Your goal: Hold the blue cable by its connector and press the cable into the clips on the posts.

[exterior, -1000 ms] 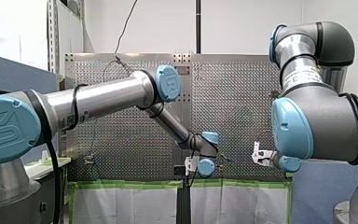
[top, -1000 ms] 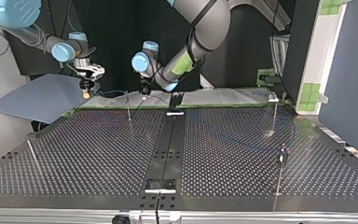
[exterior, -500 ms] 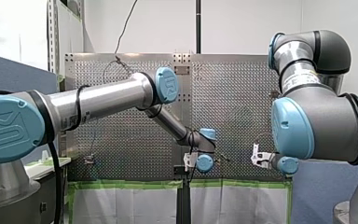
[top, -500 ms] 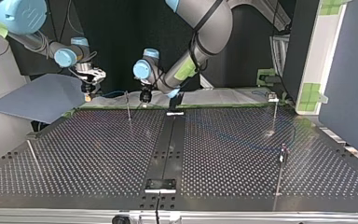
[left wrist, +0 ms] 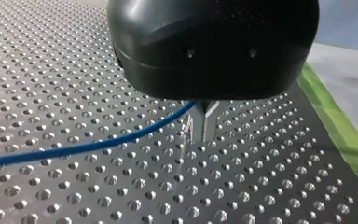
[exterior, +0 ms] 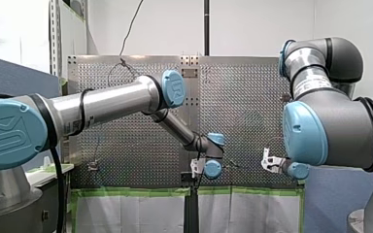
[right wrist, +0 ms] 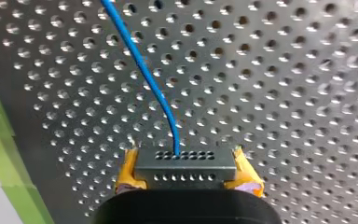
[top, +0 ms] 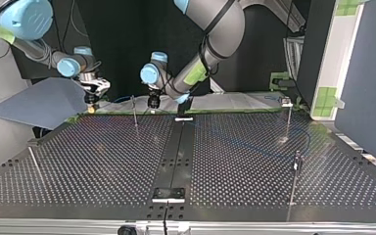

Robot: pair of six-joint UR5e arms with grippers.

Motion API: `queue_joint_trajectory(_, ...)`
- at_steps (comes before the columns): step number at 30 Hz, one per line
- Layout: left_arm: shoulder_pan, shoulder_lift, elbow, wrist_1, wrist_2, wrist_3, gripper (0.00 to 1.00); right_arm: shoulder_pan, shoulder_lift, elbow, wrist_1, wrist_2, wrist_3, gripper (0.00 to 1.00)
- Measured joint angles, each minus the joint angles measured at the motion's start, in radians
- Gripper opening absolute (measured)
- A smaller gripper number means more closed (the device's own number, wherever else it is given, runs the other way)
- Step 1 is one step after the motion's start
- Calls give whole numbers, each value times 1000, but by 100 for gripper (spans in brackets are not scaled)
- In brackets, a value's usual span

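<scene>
a grey-blue sheet (top: 39, 100) lies beside the perforated table (top: 103, 161); green tape (left wrist: 342, 135) lines its edge.

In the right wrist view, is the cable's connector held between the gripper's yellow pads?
Yes, the grey connector sits between the yellow pads of my right gripper, with the blue cable leaving its front.

Mostly metal & plastic, little shine.
Perforated grey metal table (left wrist: 74, 177): dull satin finish. Thin blue cable (right wrist: 140, 65): smooth plastic sheath. Grey block connector (right wrist: 185, 167): matt, betw. matt yellow pads (right wrist: 127, 170). Left gripper (left wrist: 205, 127): glossy black plastic shell, bare metal fingers (left wrist: 212, 122).
</scene>
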Motion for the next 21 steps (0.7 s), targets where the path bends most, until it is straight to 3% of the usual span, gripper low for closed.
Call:
queue_joint_trajectory(11, 14, 0, 23, 1, -6, 1, 0, 5, 42, -96, 57, -6, 4, 0)
queue_joint_trajectory(21, 34, -16, 70, -2, -26, 2, 0, 10, 47, -165, 90, -7, 5, 0)
